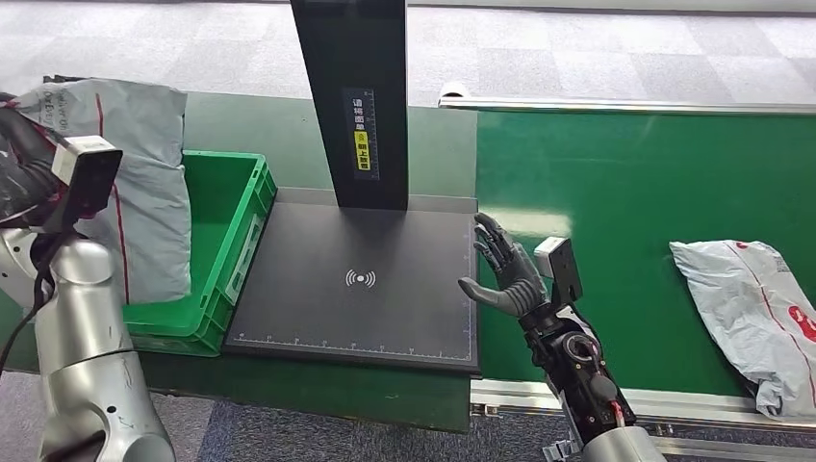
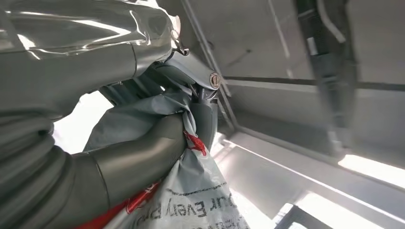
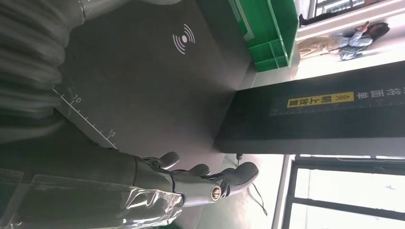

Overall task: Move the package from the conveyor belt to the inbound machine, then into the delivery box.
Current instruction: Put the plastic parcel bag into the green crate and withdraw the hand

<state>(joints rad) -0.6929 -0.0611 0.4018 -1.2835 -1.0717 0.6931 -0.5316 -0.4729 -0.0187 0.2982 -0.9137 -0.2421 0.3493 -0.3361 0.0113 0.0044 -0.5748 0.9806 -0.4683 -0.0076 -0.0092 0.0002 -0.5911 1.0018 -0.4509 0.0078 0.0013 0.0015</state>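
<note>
Left hand (image 2: 143,157) gripping grey package (image 1: 144,183) high over green delivery box (image 1: 226,207), ready for drop. Right hand (image 1: 507,274) open, empty, beside scanner plate (image 1: 356,279). Second package (image 1: 755,313) waiting on conveyor belt (image 1: 616,192).

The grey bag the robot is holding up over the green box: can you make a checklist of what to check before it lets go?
1. Left hand grips the grey package: ok, thumb and fingers clamp the plastic in the left wrist view.
2. Package is over the green delivery box: ok, its lower end hangs inside the box.
3. Package bottom resting on the box floor: cannot tell.
4. Right hand out of the way: ok, open at the scanner pad edge.
5. Next package waiting on the conveyor belt: ok.
</note>
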